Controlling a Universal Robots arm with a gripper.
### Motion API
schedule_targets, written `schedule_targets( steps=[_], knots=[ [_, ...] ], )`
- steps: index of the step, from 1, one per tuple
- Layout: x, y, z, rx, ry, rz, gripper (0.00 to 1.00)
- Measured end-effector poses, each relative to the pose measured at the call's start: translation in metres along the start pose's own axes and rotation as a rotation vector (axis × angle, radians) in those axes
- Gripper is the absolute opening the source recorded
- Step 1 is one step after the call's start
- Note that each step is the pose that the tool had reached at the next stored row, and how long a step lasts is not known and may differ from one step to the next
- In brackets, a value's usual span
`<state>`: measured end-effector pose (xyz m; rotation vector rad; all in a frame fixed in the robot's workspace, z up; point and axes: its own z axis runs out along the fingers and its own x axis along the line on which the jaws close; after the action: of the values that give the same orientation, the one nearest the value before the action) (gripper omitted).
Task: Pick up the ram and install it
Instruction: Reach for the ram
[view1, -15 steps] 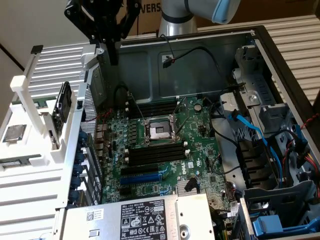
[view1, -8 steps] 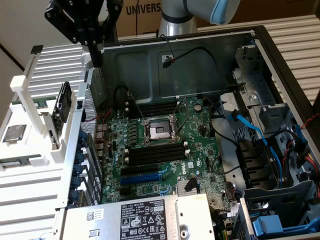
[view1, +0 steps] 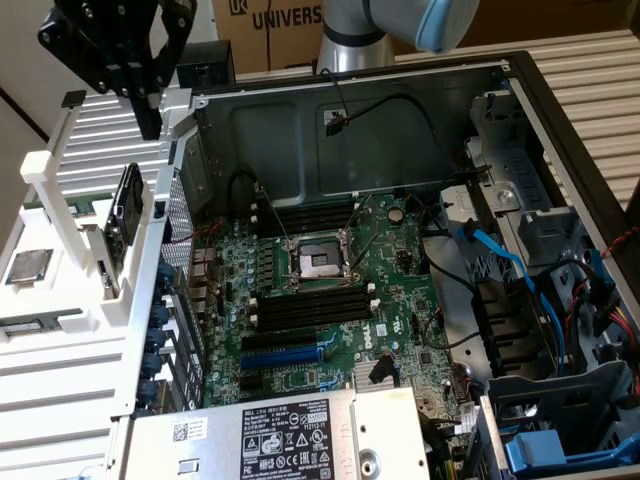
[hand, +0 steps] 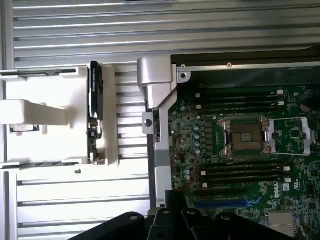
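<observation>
Overhead, one claw (view1: 150, 128) at upper left, pinched shut with nothing in it, above one white holder (view1: 60, 300). Two rams (view1: 68, 205), apparently the thin green strips on edge in that holder, mid left of the frame. Two banks of black memory slots (view1: 310, 305) flanking one processor socket (view1: 320, 262)

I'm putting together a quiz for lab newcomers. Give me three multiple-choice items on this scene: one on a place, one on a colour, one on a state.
1. Where is the gripper? A) outside the computer case, near the white holder B) deep inside it C) resting on its floor
2. The memory slots' colour? A) white B) black C) red
3. The gripper is: A) wide open B) half open C) shut
Key: A, it hangs beside the holder, outside the case wall; B, every slot is black; C, it is closed up.
</observation>
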<state>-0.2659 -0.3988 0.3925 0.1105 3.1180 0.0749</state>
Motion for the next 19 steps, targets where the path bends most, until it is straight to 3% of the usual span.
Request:
schedule_targets(
  steps=[18,19],
  knots=[
    [0.082,-0.0058,-0.0017,0.0000,0.0000,0.000,0.11],
    [0.096,-0.0067,-0.0018,-0.0001,0.0000,0.000,0.11]
  ],
)
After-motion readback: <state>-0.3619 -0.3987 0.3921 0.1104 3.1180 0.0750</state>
